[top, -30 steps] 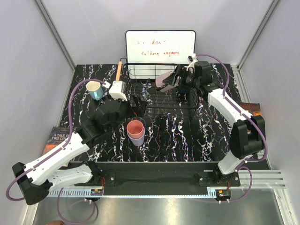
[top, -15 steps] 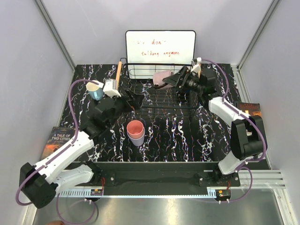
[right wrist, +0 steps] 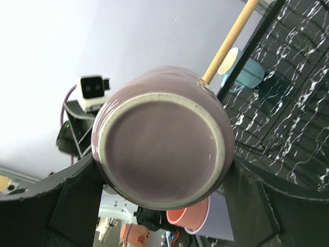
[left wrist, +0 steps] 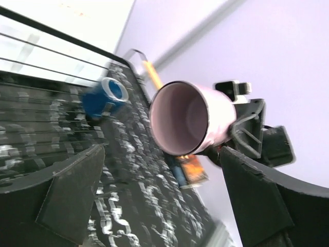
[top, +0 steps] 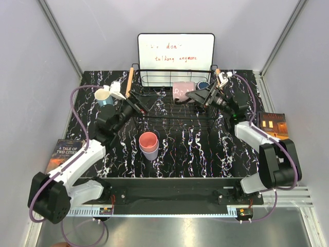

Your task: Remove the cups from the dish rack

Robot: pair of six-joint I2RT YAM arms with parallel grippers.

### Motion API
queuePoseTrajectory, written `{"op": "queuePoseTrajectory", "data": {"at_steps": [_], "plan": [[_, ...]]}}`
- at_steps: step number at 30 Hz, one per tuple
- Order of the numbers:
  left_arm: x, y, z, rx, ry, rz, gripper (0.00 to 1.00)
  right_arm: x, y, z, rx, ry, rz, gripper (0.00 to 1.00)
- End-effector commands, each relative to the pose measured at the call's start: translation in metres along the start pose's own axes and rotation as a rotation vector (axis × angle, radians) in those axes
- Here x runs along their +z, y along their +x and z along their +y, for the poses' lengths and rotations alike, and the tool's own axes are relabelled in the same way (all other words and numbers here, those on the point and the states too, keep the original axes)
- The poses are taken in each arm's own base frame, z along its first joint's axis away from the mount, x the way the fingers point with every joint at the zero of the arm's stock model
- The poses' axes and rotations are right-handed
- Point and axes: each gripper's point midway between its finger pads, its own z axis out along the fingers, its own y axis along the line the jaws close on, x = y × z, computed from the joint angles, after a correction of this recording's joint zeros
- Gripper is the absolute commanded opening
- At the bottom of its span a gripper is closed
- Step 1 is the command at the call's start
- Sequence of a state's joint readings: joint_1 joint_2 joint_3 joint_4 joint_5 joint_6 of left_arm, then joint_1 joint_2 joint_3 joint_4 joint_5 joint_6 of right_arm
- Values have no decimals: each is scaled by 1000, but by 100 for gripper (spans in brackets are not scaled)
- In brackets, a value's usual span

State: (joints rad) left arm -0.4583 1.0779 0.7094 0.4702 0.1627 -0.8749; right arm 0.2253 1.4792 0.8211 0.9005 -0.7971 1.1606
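Mauve cup [top: 181, 91] hangs on its side over the far part of the dish rack [top: 175, 122], clamped across its body by my right tool [top: 193, 94], and the dark navy cup [top: 203, 85] sits in the rack's far right corner. My left tool [top: 135, 103] stands wide open and empty by the rack's left edge, near the light blue cup [top: 104, 96] on the worktop [top: 205, 149]. I see the salmon pink cup [top: 148, 139] nested in the lavender cup [top: 151, 153] just in front of the rack.
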Motion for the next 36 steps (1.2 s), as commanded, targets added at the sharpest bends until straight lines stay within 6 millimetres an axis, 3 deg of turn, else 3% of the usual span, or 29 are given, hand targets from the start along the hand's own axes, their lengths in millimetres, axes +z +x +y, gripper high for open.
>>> {"op": "queuePoseTrajectory", "data": {"at_steps": [1,10,18,27,30,36], "plan": [[3,-6,-54,-32,251,29,99,-14,6,52,-134,-121,-14,0],[13,-1,-83,-60,411,83,88,-21,34,41,-144,-70,27,0],[15,20,-105,-70,475,157,84,-11,39,37,-137,-80,40,0],[15,37,-102,-87,469,192,84,-6,35,42,-154,-88,32,0],[15,32,-96,-50,429,159,84,-8,35,42,-170,-69,25,0],[13,3,-81,81,269,40,86,-13,32,47,-218,-34,10,0]]}}
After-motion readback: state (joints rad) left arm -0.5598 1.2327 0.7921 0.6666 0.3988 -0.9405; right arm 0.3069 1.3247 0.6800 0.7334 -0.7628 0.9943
